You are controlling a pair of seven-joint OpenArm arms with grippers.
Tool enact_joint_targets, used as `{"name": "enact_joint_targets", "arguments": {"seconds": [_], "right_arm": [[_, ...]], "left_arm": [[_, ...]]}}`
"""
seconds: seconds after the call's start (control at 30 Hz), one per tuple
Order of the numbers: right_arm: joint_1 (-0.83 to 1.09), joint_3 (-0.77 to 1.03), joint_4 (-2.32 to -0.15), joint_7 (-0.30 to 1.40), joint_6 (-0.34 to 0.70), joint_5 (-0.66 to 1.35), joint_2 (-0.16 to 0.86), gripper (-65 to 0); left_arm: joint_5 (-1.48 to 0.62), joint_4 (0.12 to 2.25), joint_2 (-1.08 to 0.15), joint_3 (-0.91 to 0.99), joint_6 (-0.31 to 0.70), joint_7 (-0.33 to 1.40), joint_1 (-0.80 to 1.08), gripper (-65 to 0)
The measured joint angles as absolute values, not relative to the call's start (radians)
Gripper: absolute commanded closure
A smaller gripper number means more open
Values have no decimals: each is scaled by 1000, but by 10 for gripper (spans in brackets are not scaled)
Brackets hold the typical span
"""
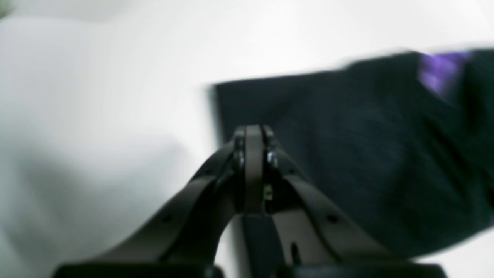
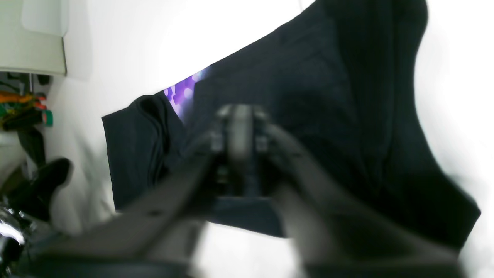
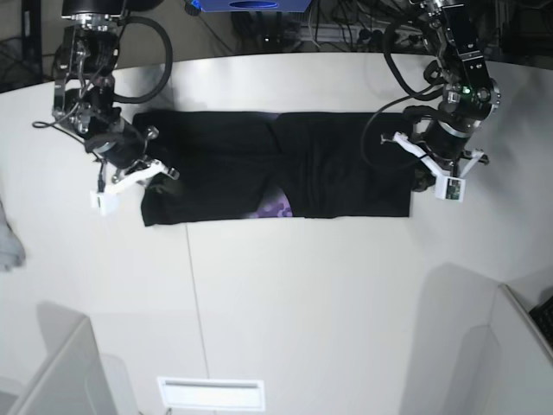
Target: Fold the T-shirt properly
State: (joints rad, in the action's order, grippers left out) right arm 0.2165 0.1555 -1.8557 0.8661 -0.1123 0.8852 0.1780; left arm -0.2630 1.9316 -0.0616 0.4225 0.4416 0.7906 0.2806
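Note:
The black T-shirt (image 3: 328,164) lies on the white table as a long flat band, with a bit of purple print (image 3: 276,207) showing at its front edge. My left gripper (image 3: 421,179) hovers at the band's right end. In the left wrist view its tips (image 1: 252,131) are pressed together, shut, just above a corner of the T-shirt (image 1: 347,154), with no cloth between them. My right gripper (image 3: 164,175) is over the band's left end. In the right wrist view it (image 2: 239,112) is blurred over the T-shirt (image 2: 308,96), so its jaws are unclear.
A small pale grey cloth (image 3: 7,242) lies at the table's left edge. Grey box corners stand at the front left (image 3: 52,372) and front right (image 3: 527,346). Cables and a blue unit (image 3: 251,4) sit behind the table.

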Motion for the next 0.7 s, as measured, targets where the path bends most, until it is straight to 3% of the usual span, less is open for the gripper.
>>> {"name": "enact_joint_targets", "arguments": {"seconds": [0.07,0.13,0.23,0.43,0.6,0.7], "right_arm": [[204,155,-1855,882,-112,887,177,-426],[195,157,-1855,881,-112,889,176,-488],[198,209,-1847,891,-112,892,168,-477],[175,277,-1704,884,-112,887,202,-468],[152,215,-1615,859,-103,860,232,-468],[152,194,-1612,860,-27,858,234,-468]], "left_arm": [[-270,1932,-57,495,443,792,293,0],[-268,1931,-60,569,444,796,302,0],[-263,1931,-76,660,445,794,319,0],[-258,1893,-86,773,597,790,318,0],[-260,1889,-83,784,604,789,319,0],[-258,1889,-84,784,611,789,319,0]]}}
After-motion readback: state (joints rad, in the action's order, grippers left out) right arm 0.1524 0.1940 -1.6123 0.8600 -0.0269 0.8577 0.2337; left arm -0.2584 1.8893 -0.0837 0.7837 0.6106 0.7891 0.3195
